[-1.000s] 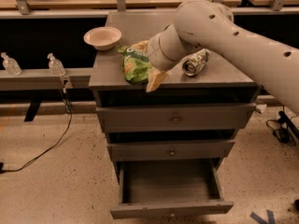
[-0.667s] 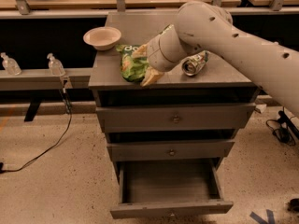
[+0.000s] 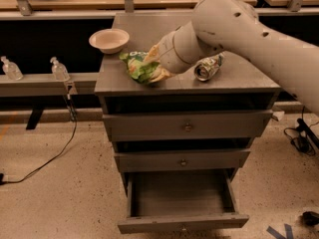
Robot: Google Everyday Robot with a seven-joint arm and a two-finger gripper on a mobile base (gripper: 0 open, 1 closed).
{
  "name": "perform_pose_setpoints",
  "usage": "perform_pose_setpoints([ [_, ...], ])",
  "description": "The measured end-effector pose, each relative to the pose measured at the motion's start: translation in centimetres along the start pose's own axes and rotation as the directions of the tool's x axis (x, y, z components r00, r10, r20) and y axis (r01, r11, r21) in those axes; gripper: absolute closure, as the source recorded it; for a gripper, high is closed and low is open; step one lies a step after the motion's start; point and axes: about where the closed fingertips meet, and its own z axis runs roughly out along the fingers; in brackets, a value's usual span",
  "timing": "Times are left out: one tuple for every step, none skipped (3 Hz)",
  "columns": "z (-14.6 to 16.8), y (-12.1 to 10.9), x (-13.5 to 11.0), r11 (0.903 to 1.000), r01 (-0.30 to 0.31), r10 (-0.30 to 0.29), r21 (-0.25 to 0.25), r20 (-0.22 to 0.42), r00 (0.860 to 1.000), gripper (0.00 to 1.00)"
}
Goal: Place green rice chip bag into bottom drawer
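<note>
Green rice chip bag (image 3: 139,66): crumpled, on top of the drawer cabinet near its front edge, well above the drawers; whether it rests on the surface (image 3: 149,24) or hangs just over it, cannot tell
End effector (image 3: 155,64): at the bag's right side, tan fingers (image 3: 152,52) above and below the bag, clamped on it
Arm (image 3: 239,29): thick, pale, reaches in from the right across the cabinet top
Bowl (image 3: 109,39): pale, upright, just behind and left of the bag, apart from it
Can (image 3: 208,67): green and white, lying on its side to the right of the bag, partly under the arm
Top drawer (image 3: 187,126): closed, round knob in the middle
Middle drawer (image 3: 182,161): closed
Bottom drawer (image 3: 182,224): pulled out, shallow grey tray with the inside showing
Bottles (image 3: 60,69): two clear ones on the ledge left of the cabinet
Cable (image 3: 50,158): dark, trails across the speckled floor at left
</note>
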Motion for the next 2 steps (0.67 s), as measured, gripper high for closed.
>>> perform_pose_setpoints([
  [-4.2, -1.6, -1.0, 0.9952, 0.019, -0.021, 0.096, 0.02, 1.0, 1.0],
  [-9.1, -2.3, -0.8, 0.9795, 0.01, -0.032, 0.201, 0.109, 0.993, 1.0],
])
